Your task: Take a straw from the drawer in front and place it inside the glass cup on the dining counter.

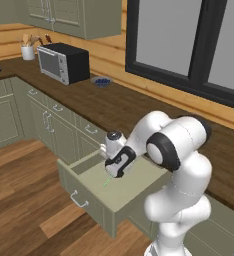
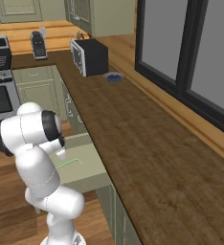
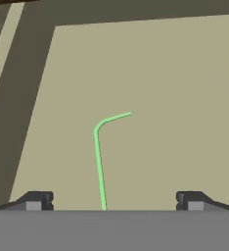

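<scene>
The gripper (image 3: 114,201) hangs with its jaws spread wide, grasping nothing. Directly beneath it, between the two fingertips (image 3: 38,200), the straw (image 3: 99,162) lies flat on the floor of the drawer (image 3: 175,98); its long shaft runs away from the tips, then bends off to one side. The drawer stands pulled out under the hand (image 1: 118,162). Beyond it, the dark worktop (image 1: 114,107) carries a toaster oven (image 1: 63,62) and a small blue bowl (image 1: 101,81).
</scene>
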